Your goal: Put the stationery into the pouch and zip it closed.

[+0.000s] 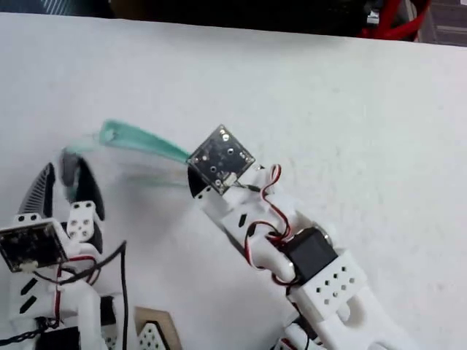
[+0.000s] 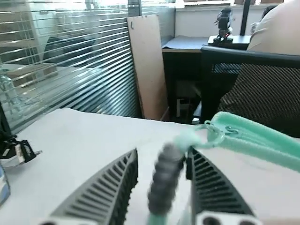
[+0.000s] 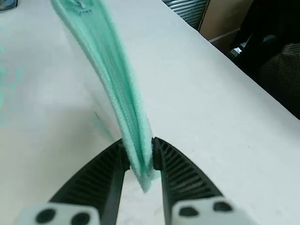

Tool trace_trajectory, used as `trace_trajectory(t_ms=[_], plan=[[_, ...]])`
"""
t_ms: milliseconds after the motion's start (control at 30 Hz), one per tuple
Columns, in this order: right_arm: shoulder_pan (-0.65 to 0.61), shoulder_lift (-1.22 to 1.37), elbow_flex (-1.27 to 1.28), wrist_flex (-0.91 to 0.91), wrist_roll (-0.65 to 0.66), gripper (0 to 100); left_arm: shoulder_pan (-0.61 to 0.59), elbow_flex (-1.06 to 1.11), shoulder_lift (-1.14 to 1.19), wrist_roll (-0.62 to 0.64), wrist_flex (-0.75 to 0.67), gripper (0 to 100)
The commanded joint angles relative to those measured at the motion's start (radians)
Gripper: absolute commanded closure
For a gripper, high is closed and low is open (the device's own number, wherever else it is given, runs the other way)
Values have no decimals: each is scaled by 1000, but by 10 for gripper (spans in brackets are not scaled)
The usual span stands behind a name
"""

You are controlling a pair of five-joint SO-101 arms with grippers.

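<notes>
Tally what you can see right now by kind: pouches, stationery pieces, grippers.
Mint-green zip pouch: 1
Stationery pieces: 0
Grippers: 2. The left gripper is open around the pouch's grey zipper pull, and the right gripper is clamped on one end of the pouch.
Total: 3

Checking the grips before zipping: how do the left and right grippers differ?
The left gripper is spread wide; the right gripper is shut. The left gripper has a grey ribbed thing between its fingers; the right gripper clamps the pouch's end. Both have black ribbed fingers and sit at opposite ends of the pouch.
</notes>
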Motion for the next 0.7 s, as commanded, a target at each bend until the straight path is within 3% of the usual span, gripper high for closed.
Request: trace_trajectory(t_ms=[0,367,667], plan=[[22,7,-2,-2,-9,979,70,-40,4,40,-40,796],[239,18,-304,194,-51,980,90,41,4,86,-38,793],[260,19,-367,232,-55,980,90,222,4,126,-41,793]])
